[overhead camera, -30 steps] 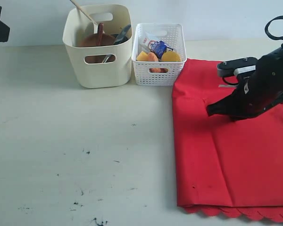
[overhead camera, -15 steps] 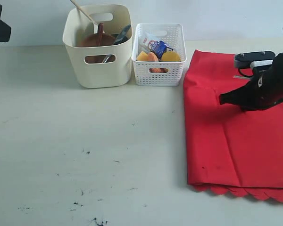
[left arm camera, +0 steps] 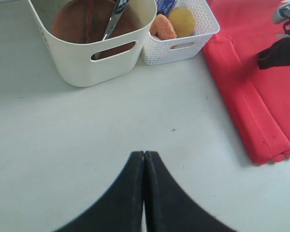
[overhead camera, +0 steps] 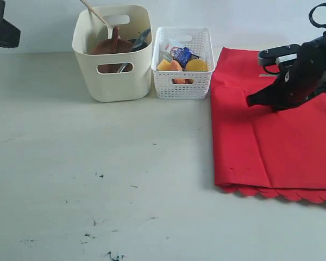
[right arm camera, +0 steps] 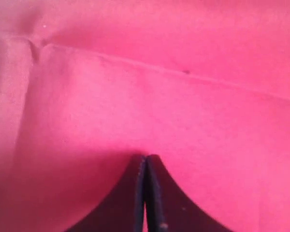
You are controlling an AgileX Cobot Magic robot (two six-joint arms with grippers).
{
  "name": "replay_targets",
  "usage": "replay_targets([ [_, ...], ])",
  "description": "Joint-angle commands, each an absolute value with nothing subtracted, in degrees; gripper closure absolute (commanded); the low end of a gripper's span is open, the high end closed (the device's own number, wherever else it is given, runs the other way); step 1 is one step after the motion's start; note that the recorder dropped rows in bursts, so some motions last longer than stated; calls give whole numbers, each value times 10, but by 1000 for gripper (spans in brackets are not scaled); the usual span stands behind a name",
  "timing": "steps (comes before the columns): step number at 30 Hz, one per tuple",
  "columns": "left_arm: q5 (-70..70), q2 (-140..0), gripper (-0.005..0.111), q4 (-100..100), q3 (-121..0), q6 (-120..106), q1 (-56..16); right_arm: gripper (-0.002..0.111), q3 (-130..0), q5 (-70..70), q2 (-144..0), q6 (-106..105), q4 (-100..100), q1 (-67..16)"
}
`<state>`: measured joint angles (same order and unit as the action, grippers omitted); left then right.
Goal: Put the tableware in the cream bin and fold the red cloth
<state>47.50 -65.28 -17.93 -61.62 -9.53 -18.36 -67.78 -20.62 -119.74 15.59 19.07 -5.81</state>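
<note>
The red cloth [overhead camera: 271, 141] lies flat on the right of the table, its scalloped edge toward the front. My right gripper [overhead camera: 250, 101] is shut, tips down on the cloth [right arm camera: 145, 72], and I see no fabric between the jaws [right arm camera: 146, 157]. The cream bin [overhead camera: 113, 70] stands at the back and holds the tableware: a brown plate [overhead camera: 106, 48], a dark spoon [overhead camera: 115, 38], pale chopsticks [overhead camera: 95, 13] and a knife [overhead camera: 138, 41]. My left gripper [left arm camera: 144, 153] is shut and empty above bare table in front of the bin [left arm camera: 77, 63]. The red cloth [left arm camera: 261, 96] lies off to its side.
A white lattice basket [overhead camera: 182, 87] with food and a blue-and-white carton stands right of the cream bin, close to the cloth's back left corner. Small dark marks speckle the table's front. The left arm [overhead camera: 0, 30] sits at the back left corner.
The cloth has slid right and toward the back along with my right gripper; its scalloped edge is now farther from the table's front. The left arm has barely moved.
</note>
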Motion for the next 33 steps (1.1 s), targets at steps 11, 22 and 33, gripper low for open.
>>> replay_targets([
  [11, 474, -647, 107, -218, -615, -114, -183, 108, -851, -306, -1314, 102, 184, -53],
  [22, 472, -647, 107, -223, -615, -118, -183, 108, -911, -380, -1285, 70, 133, -53],
  [33, 475, -638, 107, -221, -615, -118, -183, 108, -815, -376, -1150, 83, 124, -53],
])
